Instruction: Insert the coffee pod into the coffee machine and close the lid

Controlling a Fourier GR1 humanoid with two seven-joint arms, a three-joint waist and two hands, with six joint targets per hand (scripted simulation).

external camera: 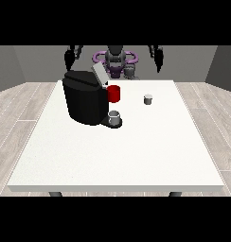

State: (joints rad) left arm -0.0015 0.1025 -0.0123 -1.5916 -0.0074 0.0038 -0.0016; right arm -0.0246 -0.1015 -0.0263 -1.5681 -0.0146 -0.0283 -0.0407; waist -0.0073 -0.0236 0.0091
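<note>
Nothing started: pod [148, 99] sat on the worktop [136, 151], lid [99, 74] up.

Pod stood alone right of the machine [84, 97], well apart from it, untouched. Machine sat at the worktop's left-back, lid tilted open. Its red pod holder was at its front, and a grey cup [115, 117] sat on its base. Both robot hands were raised at the robot's sides, off the worktop and far from everything: one at the view's left [69, 58], one at the view's right [158, 57]. Neither held anything. Fingers too small to read, so open or closed: can't tell. All steps left by my read: grab pod, insert, close lid. No brands, labels or writing readable anywhere.
</note>
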